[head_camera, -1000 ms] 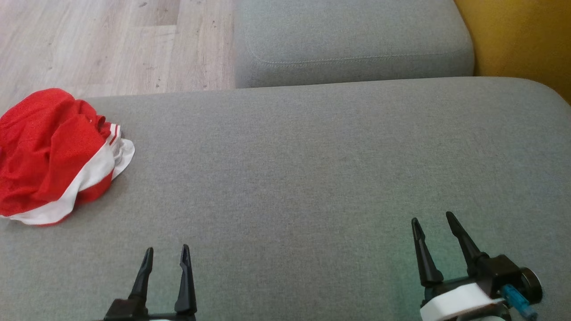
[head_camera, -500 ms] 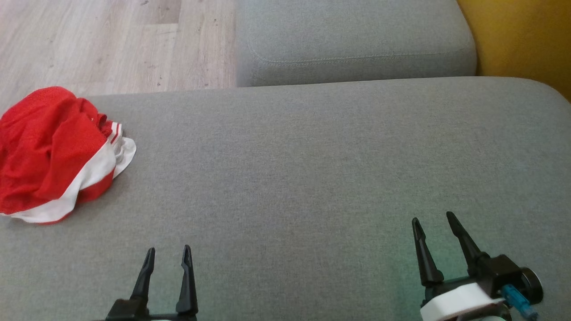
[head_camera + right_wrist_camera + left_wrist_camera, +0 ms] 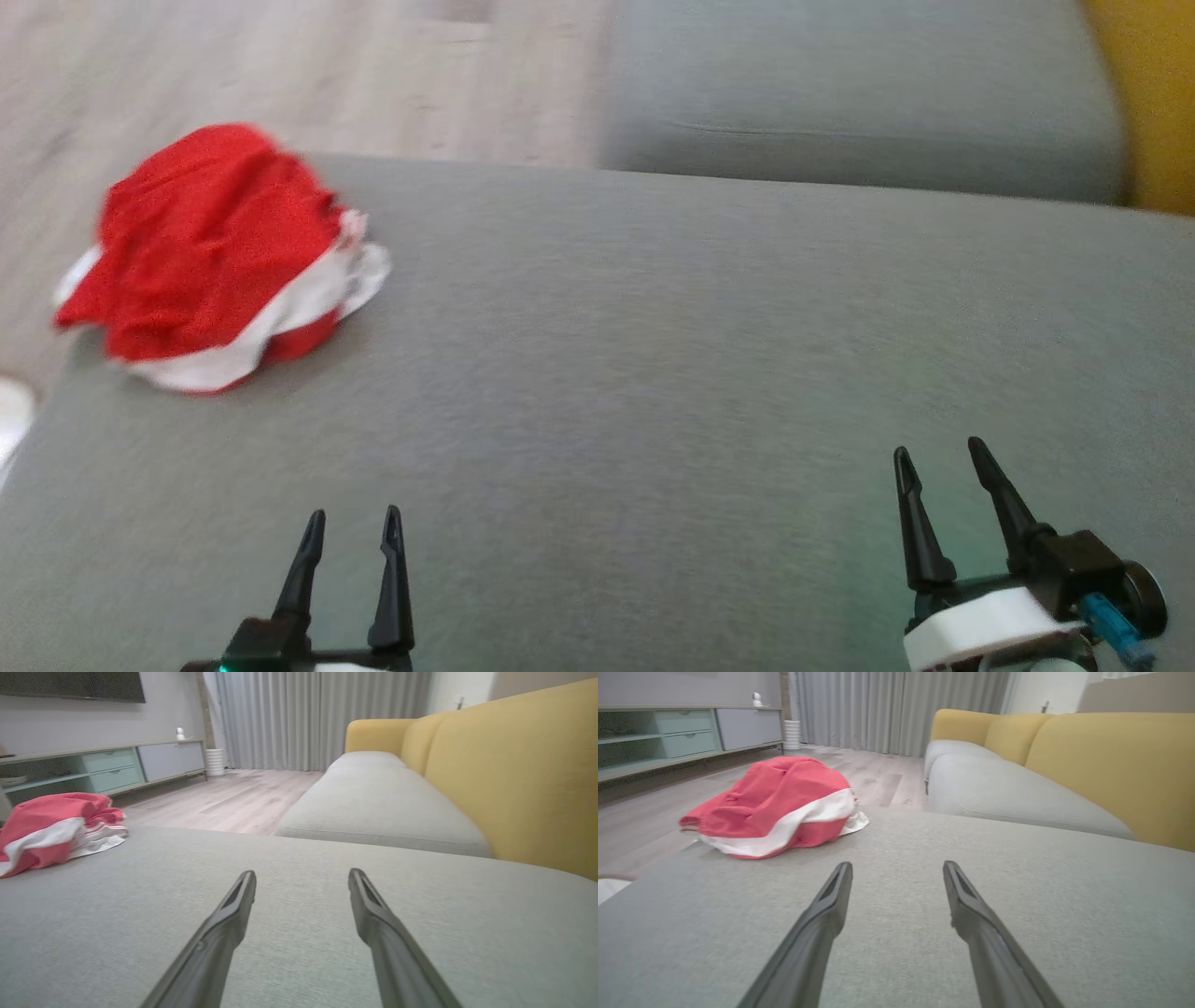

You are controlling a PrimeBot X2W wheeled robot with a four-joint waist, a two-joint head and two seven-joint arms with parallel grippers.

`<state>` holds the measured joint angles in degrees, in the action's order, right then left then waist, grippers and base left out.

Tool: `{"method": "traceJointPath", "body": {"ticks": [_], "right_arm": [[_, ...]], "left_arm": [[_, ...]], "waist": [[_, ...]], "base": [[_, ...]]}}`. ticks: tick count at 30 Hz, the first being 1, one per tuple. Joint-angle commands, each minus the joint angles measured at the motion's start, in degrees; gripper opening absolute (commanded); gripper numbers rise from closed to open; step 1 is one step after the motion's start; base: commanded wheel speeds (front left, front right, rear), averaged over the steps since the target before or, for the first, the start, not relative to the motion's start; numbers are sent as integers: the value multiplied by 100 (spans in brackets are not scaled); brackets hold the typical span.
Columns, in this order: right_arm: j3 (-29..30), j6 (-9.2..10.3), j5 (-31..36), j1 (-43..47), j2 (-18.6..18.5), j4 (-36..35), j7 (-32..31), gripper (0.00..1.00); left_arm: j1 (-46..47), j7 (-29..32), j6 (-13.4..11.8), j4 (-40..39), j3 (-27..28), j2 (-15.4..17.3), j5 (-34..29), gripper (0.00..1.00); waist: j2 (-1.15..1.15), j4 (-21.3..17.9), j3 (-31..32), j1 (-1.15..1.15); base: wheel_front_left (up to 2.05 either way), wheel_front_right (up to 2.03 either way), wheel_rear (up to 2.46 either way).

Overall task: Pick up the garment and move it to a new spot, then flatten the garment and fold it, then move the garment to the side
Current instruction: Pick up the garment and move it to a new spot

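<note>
Lying: garment [image 3: 215, 252], well ahead-left of left hand [image 3: 355, 511] | left hand wide | right hand [image 3: 939, 446] wide

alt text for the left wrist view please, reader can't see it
A crumpled red and white garment lies untouched at the far left of a grey cushion. The left gripper, its two dark fingers open and empty, points across the cushion in the foreground. Beyond are a wood floor, grey curtains and a yellow sofa back.

The head view looks steeply down on the grey sofa seat [image 3: 653, 373] from above. Both wrist views skim low along that seat toward the curtains [image 3: 896, 709]. All three views share the red garment [image 3: 205, 243] and the yellow backrest [image 3: 1111, 765].
</note>
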<state>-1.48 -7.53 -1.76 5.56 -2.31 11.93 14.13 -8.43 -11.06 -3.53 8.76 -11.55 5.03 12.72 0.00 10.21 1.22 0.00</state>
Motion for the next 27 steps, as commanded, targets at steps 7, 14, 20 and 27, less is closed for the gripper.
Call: {"method": "traceJointPath", "body": {"ticks": [7,14,20,27], "right_arm": [[-199,4,-18,-161,-56,-191,57,100],[-535,4,22,-415,-56,-113,60,100],[-737,4,3,-644,-56,28,62,100],[-648,4,79,-604,-56,-17,67,100]], "left_arm": [[259,1,-76,-309,224,161,56,100],[139,-80,-237,-474,398,173,149,100],[22,-171,-380,-595,570,174,231,100],[102,-124,-444,-763,857,441,290,100]], "waist": [[0,1577,-67,0],[0,2037,-239,0],[0,2064,-286,0],[0,2044,-330,0]], "base": [[0,0,0],[0,0,0],[0,0,0],[0,0,0]]}}
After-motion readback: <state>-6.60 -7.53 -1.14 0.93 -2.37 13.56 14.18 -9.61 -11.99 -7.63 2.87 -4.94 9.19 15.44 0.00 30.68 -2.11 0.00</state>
